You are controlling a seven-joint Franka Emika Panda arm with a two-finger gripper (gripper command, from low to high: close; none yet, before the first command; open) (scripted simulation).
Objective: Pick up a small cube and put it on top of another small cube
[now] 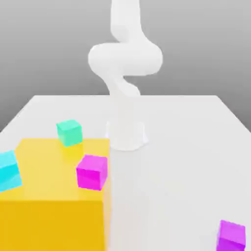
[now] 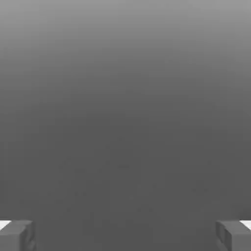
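My gripper (image 2: 125, 238) has its jaws spread as wide as they go, with nothing between them; in the hand view the fingertips (image 2: 17, 235) sit at the two lower corners over plain grey. In the exterior view the white arm (image 1: 125, 59) rises at upper centre. Left of it lies a yellow block (image 1: 54, 186), with a green cube (image 1: 69, 132) at its far edge, a magenta cube (image 1: 91, 171) at its right edge and a cyan cube (image 1: 9, 170) tilted at the frame's left edge. A second magenta cube (image 1: 231, 236) sits lower right. My worry: every cube near the block sits by an edge, so an off-centre descent could knock one off.
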